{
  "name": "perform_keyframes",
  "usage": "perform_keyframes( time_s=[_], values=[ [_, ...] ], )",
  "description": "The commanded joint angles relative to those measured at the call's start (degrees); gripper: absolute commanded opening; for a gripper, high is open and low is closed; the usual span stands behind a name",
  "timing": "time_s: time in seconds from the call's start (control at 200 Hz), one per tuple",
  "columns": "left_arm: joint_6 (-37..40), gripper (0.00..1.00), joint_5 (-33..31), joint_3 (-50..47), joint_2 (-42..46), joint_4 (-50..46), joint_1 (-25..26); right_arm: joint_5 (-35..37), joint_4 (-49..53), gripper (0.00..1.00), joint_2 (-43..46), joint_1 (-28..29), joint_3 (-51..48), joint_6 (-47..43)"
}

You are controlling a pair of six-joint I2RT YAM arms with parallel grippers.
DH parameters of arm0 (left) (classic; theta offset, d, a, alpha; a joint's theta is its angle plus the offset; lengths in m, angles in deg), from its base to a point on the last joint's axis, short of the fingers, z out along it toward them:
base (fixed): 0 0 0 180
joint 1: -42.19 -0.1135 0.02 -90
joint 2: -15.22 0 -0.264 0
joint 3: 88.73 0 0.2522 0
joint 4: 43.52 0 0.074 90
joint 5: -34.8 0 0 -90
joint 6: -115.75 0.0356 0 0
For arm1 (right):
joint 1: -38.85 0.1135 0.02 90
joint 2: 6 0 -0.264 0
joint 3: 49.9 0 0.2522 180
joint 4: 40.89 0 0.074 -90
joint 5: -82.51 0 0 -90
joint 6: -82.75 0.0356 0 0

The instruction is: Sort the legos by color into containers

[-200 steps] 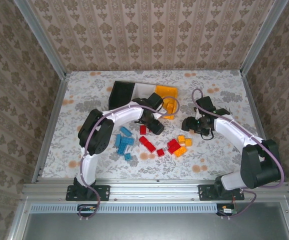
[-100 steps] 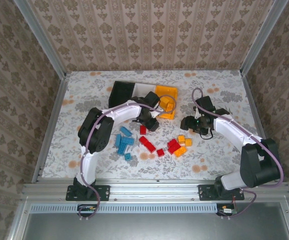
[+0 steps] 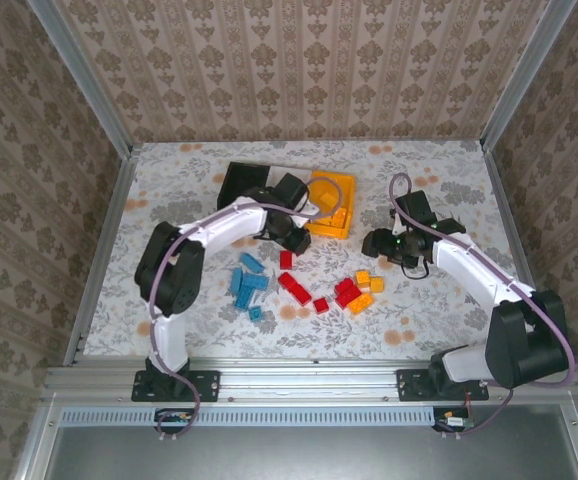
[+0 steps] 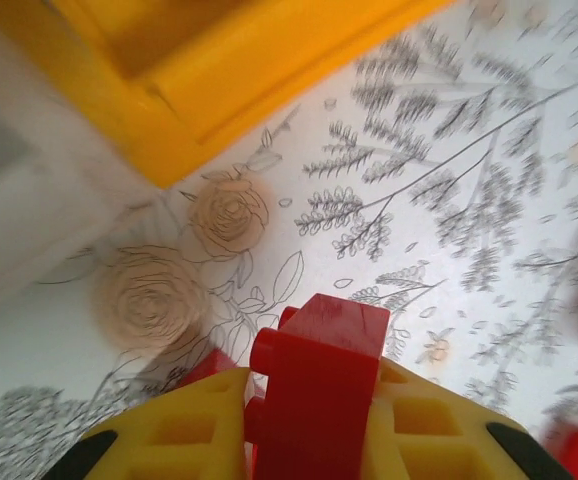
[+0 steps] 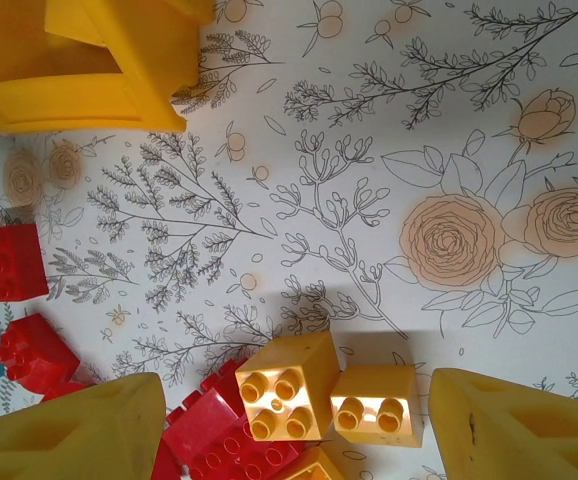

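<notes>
In the left wrist view my left gripper (image 4: 309,425) is shut on a red lego (image 4: 331,350), which stands up between the yellow fingers (image 4: 179,435) above the tablecloth. From above, that gripper (image 3: 294,237) hangs just in front of the containers: black (image 3: 239,185), white (image 3: 275,178) and orange-yellow (image 3: 331,190). My right gripper (image 3: 377,246) is open. Its wide-spread fingers (image 5: 529,430) flank two orange-yellow legos (image 5: 287,385) on the table. Loose blue legos (image 3: 247,284), red legos (image 3: 295,288) and orange legos (image 3: 362,281) lie in front.
The orange bin's corner (image 4: 169,90) and the white bin's wall (image 4: 9,190) lie close ahead of the left gripper. More red bricks (image 5: 14,262) sit to the left of the right gripper. Metal rails (image 3: 99,250) edge the table.
My left gripper has shut on a red lego and lifted it. The right arm has barely moved.
</notes>
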State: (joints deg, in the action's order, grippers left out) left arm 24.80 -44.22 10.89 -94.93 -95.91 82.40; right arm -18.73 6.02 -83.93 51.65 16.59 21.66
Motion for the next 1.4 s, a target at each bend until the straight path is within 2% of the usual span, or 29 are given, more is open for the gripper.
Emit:
perform_keyframes(
  time_s=[0.0,0.135,0.285,0.45,0.65,0.715,0.86,1.0,1.15,1.29,1.395],
  values=[
    [-2.66,0.25,1.8,1.27,5.74,-2.06,-2.96,-1.25,0.38,0.72,0.51,0.0,-1.05,1.28],
    [-4.51,0.25,1.84,4.32,6.94,-2.03,-8.14,-1.53,-0.78,0.72,-0.68,0.58,-1.64,1.66],
    [-4.94,0.25,-2.2,11.05,2.07,-3.77,-12.04,-0.78,-0.91,0.72,-3.21,2.21,-1.67,1.47],
    [-4.63,0.25,-5.04,21.1,-7.12,-7.31,-13.16,0.95,0.69,0.72,-5.24,4.59,-0.48,0.63],
    [-4.93,0.26,-4.21,30.73,-15.67,-10.09,-13.14,1.75,2.85,0.72,-8.18,7.46,1.15,-1.73],
    [-5.24,0.3,-3.95,32.74,-17.16,-10.78,-13.17,2.04,3.74,0.72,-9.64,8.63,2.0,-3.31],
    [-5.3,0.48,-3.07,36.24,-19.51,-13.03,-13.19,2.81,5.1,0.73,-12.03,10.98,3.97,-6.68],
    [-5.56,0.58,-3.51,35.47,-17.89,-13.59,-13.15,7.55,8.23,0.73,-13.33,15.49,7.8,-8.84],
    [-6.08,0.61,-3.66,30.59,-12.12,-12.36,-12.82,13.94,11.99,0.73,-13.5,19.03,10.79,-7.66],
    [-5.12,0.63,-4.72,21.12,-3.74,-10.16,-10.26,17.16,12.91,0.73,-11.24,18.98,10.01,-4.48],
    [-4.02,0.66,-3.68,12.33,2.34,-7.29,-6.3,17.43,12.7,0.74,-8.61,16.08,7.47,-2.87]
  ],
)
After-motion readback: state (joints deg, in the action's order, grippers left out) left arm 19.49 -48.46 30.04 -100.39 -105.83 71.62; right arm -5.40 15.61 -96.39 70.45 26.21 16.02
